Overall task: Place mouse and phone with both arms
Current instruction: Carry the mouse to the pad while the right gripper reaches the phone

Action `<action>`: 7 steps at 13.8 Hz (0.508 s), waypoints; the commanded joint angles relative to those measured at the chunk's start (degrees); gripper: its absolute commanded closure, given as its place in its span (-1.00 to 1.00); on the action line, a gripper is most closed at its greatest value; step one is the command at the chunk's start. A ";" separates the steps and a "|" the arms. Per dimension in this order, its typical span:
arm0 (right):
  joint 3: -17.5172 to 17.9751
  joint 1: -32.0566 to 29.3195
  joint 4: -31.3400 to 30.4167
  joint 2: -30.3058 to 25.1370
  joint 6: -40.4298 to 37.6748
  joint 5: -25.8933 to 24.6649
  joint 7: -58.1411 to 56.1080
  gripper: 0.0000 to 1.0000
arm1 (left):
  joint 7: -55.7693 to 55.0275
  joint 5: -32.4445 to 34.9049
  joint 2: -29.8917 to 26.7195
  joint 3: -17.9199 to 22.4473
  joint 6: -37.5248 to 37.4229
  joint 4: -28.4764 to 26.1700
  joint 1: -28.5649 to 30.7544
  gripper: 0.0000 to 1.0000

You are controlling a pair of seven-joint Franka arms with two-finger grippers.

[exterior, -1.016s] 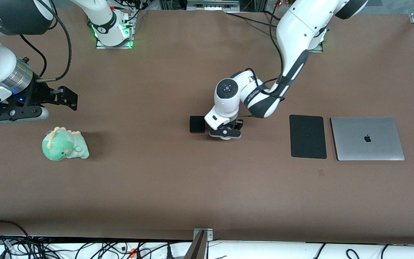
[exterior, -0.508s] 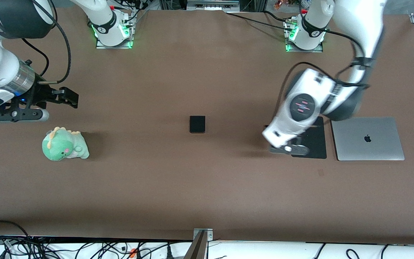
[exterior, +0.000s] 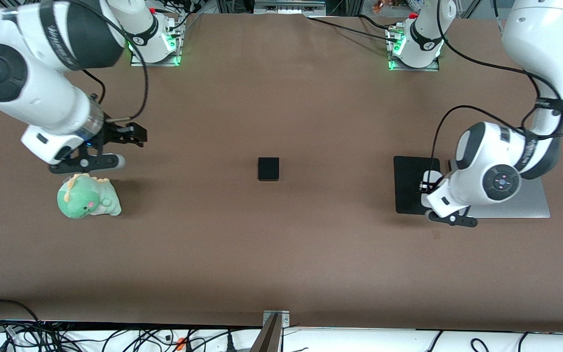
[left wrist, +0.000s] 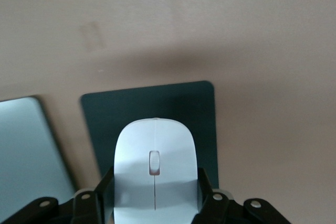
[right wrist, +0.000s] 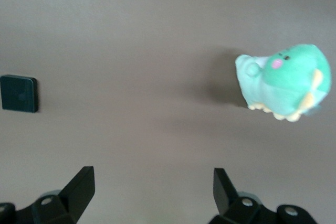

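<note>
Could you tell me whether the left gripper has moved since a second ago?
Yes: the left gripper, then beside the phone, now holds the mouse over the mouse pad.

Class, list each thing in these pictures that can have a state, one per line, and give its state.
mouse: held in the left end effector, in the air over the mouse pad
left end effector: shut on the mouse
right end effector: open, holding nothing, over the table near the plush toy
phone: lying flat mid-table, untouched
laptop: lid closed
mouse pad: flat beside the laptop
plush toy: resting on the table
</note>
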 commanded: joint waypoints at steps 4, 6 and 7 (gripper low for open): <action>-0.22 8.53 0.19 7.12 10.35 3.97 17.81 -1.00 | 2.03 0.00 -0.12 -0.31 18.50 -12.13 4.02 0.50; -0.22 10.73 0.19 10.64 15.53 6.52 24.84 -1.00 | 2.03 0.09 0.58 -0.31 19.05 -12.40 4.10 0.47; -0.22 12.48 0.19 12.66 18.34 6.62 27.05 -1.00 | 2.04 0.09 1.46 -0.23 19.83 -12.40 4.37 0.47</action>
